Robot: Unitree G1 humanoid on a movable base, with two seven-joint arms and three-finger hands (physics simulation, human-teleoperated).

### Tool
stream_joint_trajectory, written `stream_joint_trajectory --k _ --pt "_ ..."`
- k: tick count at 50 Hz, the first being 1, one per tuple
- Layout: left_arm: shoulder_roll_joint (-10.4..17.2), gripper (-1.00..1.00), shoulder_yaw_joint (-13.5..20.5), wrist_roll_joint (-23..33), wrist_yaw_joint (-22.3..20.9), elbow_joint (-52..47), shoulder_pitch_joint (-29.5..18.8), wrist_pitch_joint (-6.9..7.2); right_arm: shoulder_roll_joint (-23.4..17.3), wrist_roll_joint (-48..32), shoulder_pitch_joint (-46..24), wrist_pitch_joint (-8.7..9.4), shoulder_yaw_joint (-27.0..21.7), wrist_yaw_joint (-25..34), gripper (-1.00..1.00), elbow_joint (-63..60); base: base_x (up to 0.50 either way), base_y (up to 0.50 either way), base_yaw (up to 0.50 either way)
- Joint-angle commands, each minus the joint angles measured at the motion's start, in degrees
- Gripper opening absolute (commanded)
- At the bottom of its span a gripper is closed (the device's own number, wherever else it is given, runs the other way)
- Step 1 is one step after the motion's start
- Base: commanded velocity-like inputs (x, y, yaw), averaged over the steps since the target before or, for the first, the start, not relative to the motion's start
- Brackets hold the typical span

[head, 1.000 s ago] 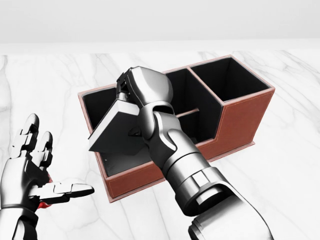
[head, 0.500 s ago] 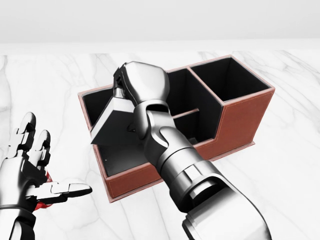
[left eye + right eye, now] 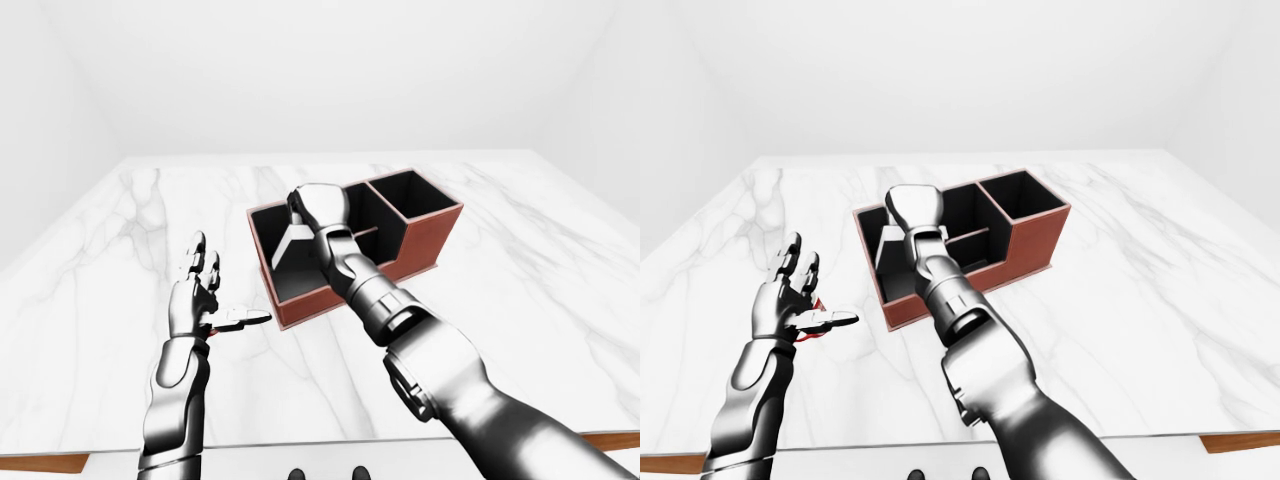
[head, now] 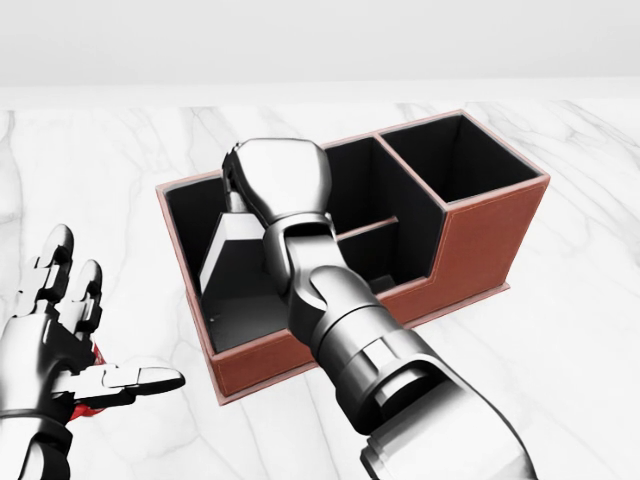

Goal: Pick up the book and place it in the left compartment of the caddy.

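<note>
While the white marble tabletop [image 4: 560, 330] spreads out under both arms, the brown caddy [image 4: 490, 245] lies on it slantwise, its black-lined compartments open to the top. In the head view its large left compartment sits directly below the right hand [image 4: 278, 180], a narrower divided section lies just to the right of that hand, and a deep square compartment stands farther right and toward the top.

The right arm runs up from the bottom of the head view, crossing the caddy's near wall, and ends over the left compartment. The right hand is closed on the top edge of the grey book [image 4: 235, 250]; its fingers are hidden behind the knuckles, so how they wrap cannot be made out. The book hangs below that hand, steeply tilted with its lower edge down inside the left compartment, near the compartment's floor; whether it touches the floor cannot be told.

The left hand [image 4: 65, 345] stays well to the left of the right hand, outside the caddy and above the tabletop, palm turned inward, its fingers spread apart and holding nothing. Just under its palm, a small red thing [image 4: 88, 408] shows, too hidden to identify.
</note>
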Motion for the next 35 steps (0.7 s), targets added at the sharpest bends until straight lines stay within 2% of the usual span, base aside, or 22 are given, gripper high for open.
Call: stream_joint_trajectory --k 1,35 --pt "0.1 1.00 0.0 -0.1 -0.1 0.9 -0.4 0.00 0.7 -3.2 0.3 0.00 -0.4 0.0 -1.00 0.5 0.00 0.00 0.00" --pt "-0.1 1.00 -0.2 0.0 -0.5 -0.8 0.4 0.00 1.6 -9.2 2.3 0.00 -0.1 0.0 -1.00 2.7 0.00 0.00 0.00"
